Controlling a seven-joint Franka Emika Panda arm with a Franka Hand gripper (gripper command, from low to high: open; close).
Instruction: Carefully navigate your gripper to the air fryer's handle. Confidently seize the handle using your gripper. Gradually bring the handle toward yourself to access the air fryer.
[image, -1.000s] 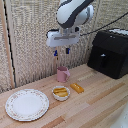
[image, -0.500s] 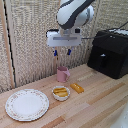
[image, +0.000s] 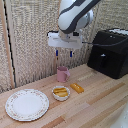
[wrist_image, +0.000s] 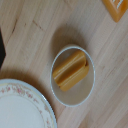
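The black boxy air fryer (image: 111, 52) stands on the wooden table at the exterior view's right. Its short vertical handle (image: 102, 61) sticks out of the front drawer. My gripper (image: 63, 53) hangs in the air well to the left of the air fryer, above the pink mug (image: 62, 74). Its two blue-tipped fingers (image: 56, 53) point down, set apart, with nothing between them. The wrist view looks straight down and shows neither the air fryer nor the gripper's own fingers.
A small white bowl (image: 61, 93) (wrist_image: 74, 76) holds yellow food pieces. A floral plate (image: 27, 104) (wrist_image: 20, 110) lies at the exterior view's left. An orange block (image: 77, 88) (wrist_image: 118, 8) lies on the table beside the bowl. A woven screen stands behind.
The arm has moved slightly and its gripper has turned; the objects on the table stay where they were.
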